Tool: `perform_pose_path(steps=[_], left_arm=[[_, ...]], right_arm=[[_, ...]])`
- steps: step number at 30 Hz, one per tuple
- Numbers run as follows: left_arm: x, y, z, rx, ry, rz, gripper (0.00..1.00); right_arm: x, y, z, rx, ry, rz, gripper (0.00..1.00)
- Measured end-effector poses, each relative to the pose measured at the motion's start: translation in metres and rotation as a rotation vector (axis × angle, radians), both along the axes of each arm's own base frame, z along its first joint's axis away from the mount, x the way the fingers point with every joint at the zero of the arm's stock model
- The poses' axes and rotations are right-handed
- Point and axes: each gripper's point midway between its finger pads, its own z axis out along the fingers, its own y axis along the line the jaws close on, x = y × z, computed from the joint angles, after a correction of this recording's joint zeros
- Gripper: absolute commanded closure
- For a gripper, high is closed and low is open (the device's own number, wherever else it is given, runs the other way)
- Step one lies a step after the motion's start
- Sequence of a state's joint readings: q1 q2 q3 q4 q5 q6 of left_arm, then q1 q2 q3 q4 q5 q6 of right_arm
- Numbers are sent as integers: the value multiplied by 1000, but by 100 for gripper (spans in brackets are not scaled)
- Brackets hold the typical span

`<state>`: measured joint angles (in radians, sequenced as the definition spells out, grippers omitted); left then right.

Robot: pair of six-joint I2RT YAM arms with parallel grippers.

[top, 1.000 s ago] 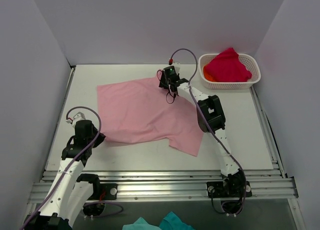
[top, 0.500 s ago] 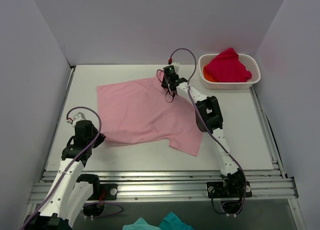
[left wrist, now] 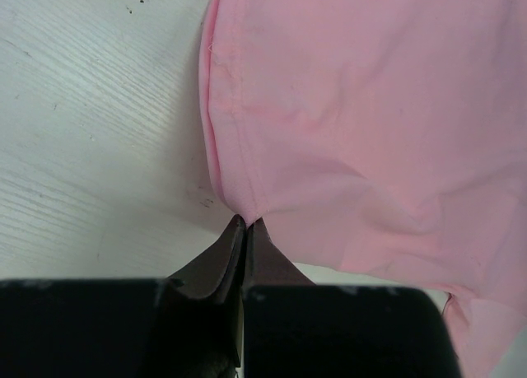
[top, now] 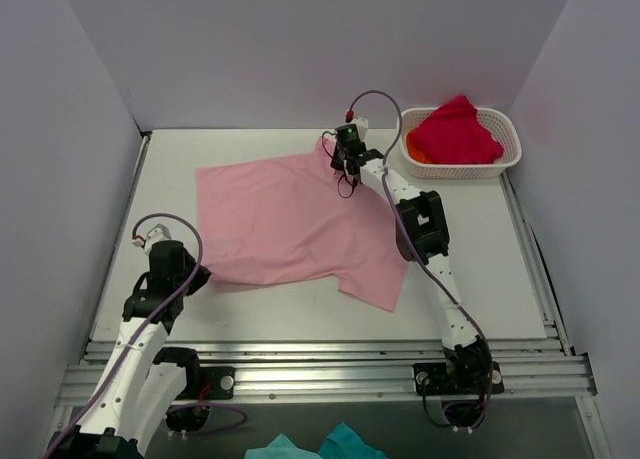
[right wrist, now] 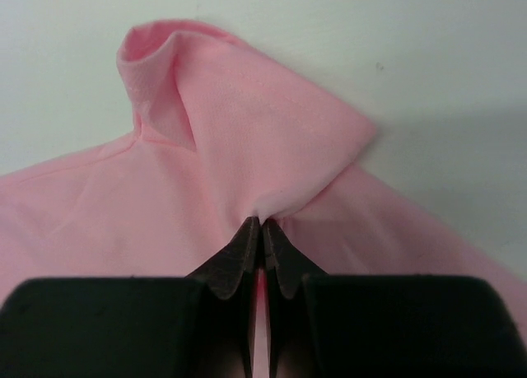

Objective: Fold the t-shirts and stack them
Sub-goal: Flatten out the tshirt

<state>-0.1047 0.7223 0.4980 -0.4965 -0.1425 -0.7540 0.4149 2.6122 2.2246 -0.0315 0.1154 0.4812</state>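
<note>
Tabletop (top: pixel 500 264): left tool (left wrist: pixel 245 223), right tool (right wrist: pixel 261 223) pinch pink shirt (top: pixel 290 224) (wrist close-ups).

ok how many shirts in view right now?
2 for sure: pink shirt spread on the table, red shirt heaped in the basket far right. Orange fabric under it and teal cloth below the table's near edge could be more; can't tell.

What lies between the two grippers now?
Only the pink t-shirt, spread on the table. The left gripper pinches its near edge, the right gripper its far corner. The top view shows this.
</note>
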Motion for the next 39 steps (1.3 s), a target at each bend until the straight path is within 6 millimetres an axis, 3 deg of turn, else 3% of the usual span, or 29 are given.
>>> perform_pose_path(steps=[4,7,8,9,11,13,15,23,28,32,33,34,37,39], left_arm=[[0,0,0,0,-1,0,98],[0,0,0,0,-1,-2,98],[0,0,0,1,-1,-2,98],[0,0,0,1,0,-3,98],[0,0,0,2,1,-4,98],[0,0,0,2,0,-4,98],[0,0,0,2,0,-5,98],[0,0,0,4,0,-6,98],[1,0,0,4,-1,-6,98],[2,0,-4,6,16,-5,98],[1,1,-5,11,19,1,98],[0,3,-6,18,23,8,98],[-3,11,-5,41,23,49,98],[-5,17,-4,46,19,87,98]], right_arm=[[21,-23,28,11,-49,-36,100],[45,-56,53,35,-113,-95,100],[52,-70,59,41,-130,-118,92],[58,-86,63,46,-145,-146,52],[70,-118,69,51,-173,-201,1],[84,-144,77,64,-224,-246,0],[96,-155,91,89,-282,-267,0],[104,-165,98,51,-351,-307,0],[81,-160,102,-3,-308,-316,0],[34,-144,122,-105,-272,-326,0],[23,-141,119,-135,-260,-328,0],[6,-127,143,-142,-288,-314,0],[-46,-97,181,-138,-322,-269,0],[-73,-88,204,-96,-345,-254,0]])
